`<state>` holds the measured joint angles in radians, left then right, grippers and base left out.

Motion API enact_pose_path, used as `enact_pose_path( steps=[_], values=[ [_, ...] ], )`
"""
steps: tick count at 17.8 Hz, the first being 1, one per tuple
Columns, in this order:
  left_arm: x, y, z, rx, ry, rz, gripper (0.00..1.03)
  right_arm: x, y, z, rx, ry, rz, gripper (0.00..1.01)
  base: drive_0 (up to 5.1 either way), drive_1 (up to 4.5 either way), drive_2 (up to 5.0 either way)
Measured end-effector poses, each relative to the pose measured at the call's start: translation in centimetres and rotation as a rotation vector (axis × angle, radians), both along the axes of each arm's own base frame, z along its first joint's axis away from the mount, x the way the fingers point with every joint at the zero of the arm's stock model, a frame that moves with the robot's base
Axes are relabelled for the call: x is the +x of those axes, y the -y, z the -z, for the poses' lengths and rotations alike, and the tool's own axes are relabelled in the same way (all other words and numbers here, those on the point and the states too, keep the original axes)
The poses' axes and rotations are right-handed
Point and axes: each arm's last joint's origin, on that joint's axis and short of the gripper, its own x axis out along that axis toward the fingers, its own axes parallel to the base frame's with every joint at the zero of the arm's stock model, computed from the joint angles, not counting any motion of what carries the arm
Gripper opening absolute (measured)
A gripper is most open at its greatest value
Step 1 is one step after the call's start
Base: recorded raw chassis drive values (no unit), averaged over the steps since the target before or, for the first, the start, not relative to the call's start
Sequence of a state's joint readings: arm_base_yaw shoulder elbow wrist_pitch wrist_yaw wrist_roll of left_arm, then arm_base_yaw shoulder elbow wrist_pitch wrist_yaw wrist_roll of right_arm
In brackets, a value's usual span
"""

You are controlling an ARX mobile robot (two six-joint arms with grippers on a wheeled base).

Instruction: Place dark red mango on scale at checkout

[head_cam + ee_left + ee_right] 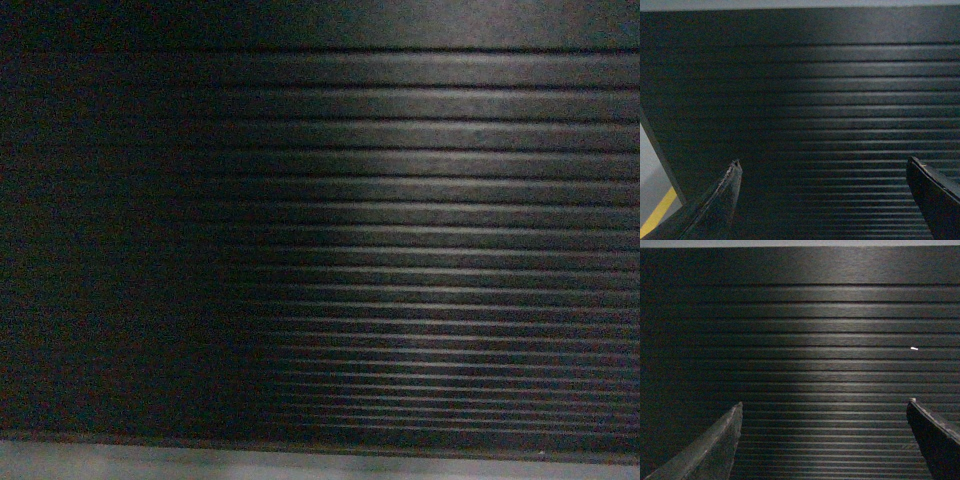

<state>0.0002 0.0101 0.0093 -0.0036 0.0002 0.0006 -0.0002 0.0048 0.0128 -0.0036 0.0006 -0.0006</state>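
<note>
Every view is filled by a dark ribbed panel [400,250], its grooves running level across the frame. Neither the mango nor the scale is seen in any view, so where the mango lies cannot be told.

The left gripper [822,200] is spread wide, with nothing held between its fingers [725,200]; the panel alone is seen through the gap. The right gripper [822,440] is likewise spread and bare. In the left wrist view a strip of pale floor [650,185] with a yellow line [657,215] is seen beside the panel's edge.

The step in hand cannot be settled from these pictures. Bare, parted grippers facing a blank panel would fit a moment when the mango is yet to be sought, and equally one when it already rests on the scale out of sight. Whichever holds, sight of the checkout is needed, and nothing more can be judged.
</note>
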Motion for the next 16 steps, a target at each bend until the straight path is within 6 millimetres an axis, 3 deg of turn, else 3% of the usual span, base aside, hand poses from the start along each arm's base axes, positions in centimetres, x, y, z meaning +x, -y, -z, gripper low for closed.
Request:
enact_pose_path(
  steps=[16],
  values=[
    [0.0,0.0,0.01,0.0,-0.002,0.0,0.98,0.0,0.0,0.01,0.0,-0.001,0.0,0.98,0.0,0.0,0.0]
  ],
)
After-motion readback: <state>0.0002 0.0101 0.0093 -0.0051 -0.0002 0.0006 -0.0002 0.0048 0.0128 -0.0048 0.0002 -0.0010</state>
